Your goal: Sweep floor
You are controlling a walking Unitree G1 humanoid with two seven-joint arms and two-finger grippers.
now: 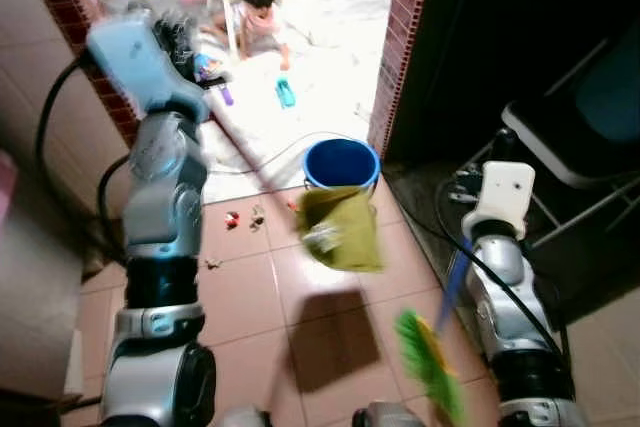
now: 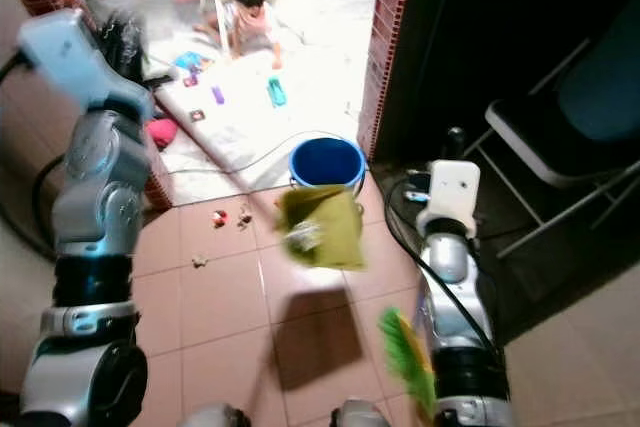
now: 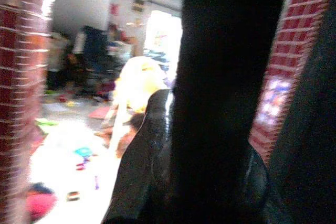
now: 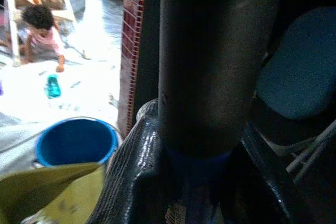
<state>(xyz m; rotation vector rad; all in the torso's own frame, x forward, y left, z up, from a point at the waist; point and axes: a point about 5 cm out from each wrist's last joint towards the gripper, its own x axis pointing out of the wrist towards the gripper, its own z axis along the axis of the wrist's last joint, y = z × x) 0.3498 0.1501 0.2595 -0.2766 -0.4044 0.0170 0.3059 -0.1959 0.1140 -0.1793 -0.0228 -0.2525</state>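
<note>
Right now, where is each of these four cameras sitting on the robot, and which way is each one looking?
Left eye view: on the head, looking down at the tiled floor, blue bucket and yellow dustpan; both silver arms show.
Right eye view: beside it, same scene, green broom low.
Left wrist view: along a dark pole, toward a bright room.
Right wrist view: along the broom handle, toward bucket and chair.
Shared: bucket, dustpan, a seated person.

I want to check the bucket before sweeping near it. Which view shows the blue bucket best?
The right wrist view shows the blue bucket largest, with its open inside visible. Both eye views show it smaller, by the brick doorway, with the yellow-green dustpan covering its near rim.
</note>
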